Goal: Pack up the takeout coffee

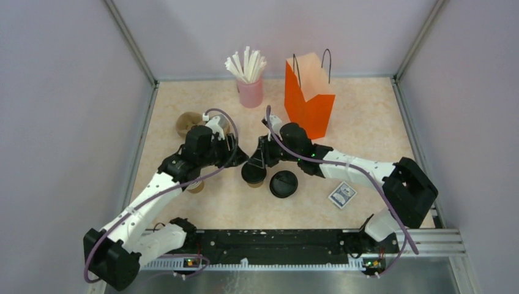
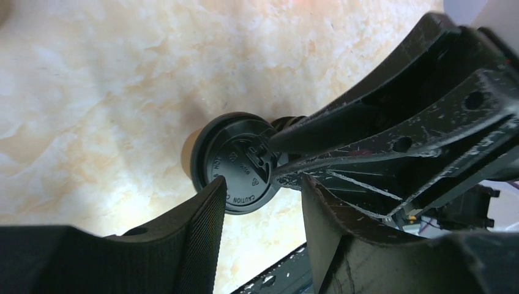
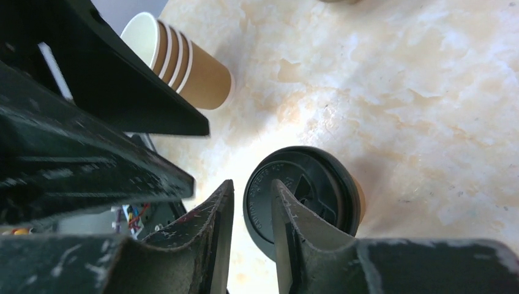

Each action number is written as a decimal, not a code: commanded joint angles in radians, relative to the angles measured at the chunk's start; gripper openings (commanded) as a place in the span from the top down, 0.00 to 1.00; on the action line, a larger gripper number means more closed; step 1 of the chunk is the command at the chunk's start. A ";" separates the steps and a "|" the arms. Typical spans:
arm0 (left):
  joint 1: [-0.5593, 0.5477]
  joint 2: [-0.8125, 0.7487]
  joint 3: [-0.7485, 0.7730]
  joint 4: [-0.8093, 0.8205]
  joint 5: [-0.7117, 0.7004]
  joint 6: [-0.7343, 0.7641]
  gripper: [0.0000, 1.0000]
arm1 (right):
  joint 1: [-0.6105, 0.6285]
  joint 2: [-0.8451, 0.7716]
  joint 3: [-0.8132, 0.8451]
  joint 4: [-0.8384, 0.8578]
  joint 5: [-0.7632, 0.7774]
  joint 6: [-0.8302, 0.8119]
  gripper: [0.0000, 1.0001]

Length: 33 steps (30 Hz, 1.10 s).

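Note:
The takeout coffee (image 1: 253, 173), a short brown paper cup with a black sip lid, stands upright in the middle of the table. My right gripper (image 1: 257, 163) is right over it, jaws a little apart. In the right wrist view one finger (image 3: 287, 214) lies across the lid (image 3: 321, 180) and the other hangs just outside the rim, with table showing between them. My left gripper (image 1: 240, 160) is beside the cup on its left, open and holding nothing. In the left wrist view the lid (image 2: 235, 165) lies beyond my left gripper (image 2: 263, 180).
A loose black lid (image 1: 283, 184) lies just right of the cup. The orange paper bag (image 1: 309, 98) stands open at the back, next to a pink cup of straws (image 1: 250, 92). A stack of lidless cups (image 3: 190, 67) stands upright by the left arm. A small card (image 1: 342, 195) lies front right.

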 commanded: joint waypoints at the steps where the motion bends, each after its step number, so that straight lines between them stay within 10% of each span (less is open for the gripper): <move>1: 0.001 -0.102 0.092 -0.080 -0.141 -0.004 0.45 | 0.015 -0.004 0.045 0.004 -0.058 -0.012 0.73; 15: 0.000 -0.350 0.041 -0.074 -0.240 -0.001 0.43 | 0.051 0.129 -0.028 0.082 -0.057 0.039 0.74; 28: 0.001 -0.350 0.017 -0.073 -0.199 0.077 0.38 | 0.050 -0.143 0.077 -0.104 0.080 -0.022 0.62; 31: 0.001 -0.365 -0.008 -0.057 -0.168 0.110 0.30 | 0.050 -0.212 0.076 -0.162 0.227 -0.072 0.51; 33: 0.000 -0.366 -0.020 -0.053 -0.147 0.130 0.03 | 0.051 -0.258 0.075 -0.200 0.333 -0.099 0.41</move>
